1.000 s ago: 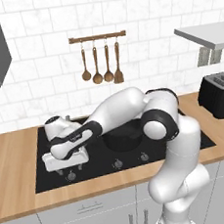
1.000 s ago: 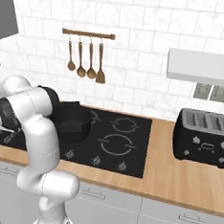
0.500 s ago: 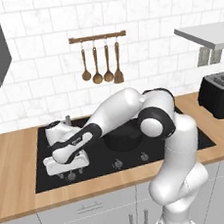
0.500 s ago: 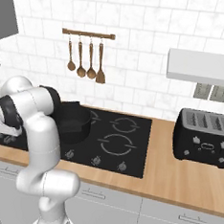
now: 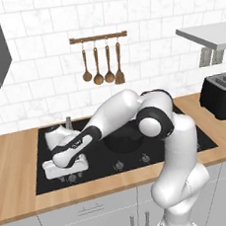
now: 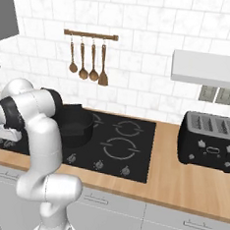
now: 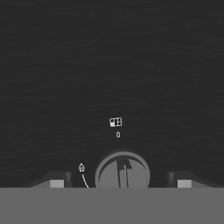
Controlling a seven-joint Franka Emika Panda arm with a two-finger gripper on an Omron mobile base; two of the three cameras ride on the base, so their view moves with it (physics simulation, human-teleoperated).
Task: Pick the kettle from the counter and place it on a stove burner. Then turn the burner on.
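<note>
The silver-grey kettle [image 5: 57, 136] stands on the back left of the black glass stove top [image 5: 48, 184], set into the wooden counter [image 5: 11, 164]. Any burner ring beneath it is hidden. My gripper [image 5: 67, 176] points down at the stove's front left edge, just in front of the kettle. In the hand view a round grey knob [image 7: 122, 171] with a flame mark beside it sits midway between my fingertips [image 7: 57, 182]. The gripper [image 7: 120, 183] is open, with a gap on each side of the knob. My hand [image 6: 1, 132] also shows at the left edge of the right base view.
A black pot [image 5: 120, 140] sits mid-stove under my forearm. Two white burner rings [image 6: 119, 148] mark the glass's right half, with more knobs [image 6: 99, 163] along its front. A black toaster [image 6: 210, 142] stands on the counter [image 6: 180, 184] at the right. Utensils hang on a wall rail [image 5: 98, 37].
My hand has sunk a little toward the front left knob. The kettle and pot have stayed put.
</note>
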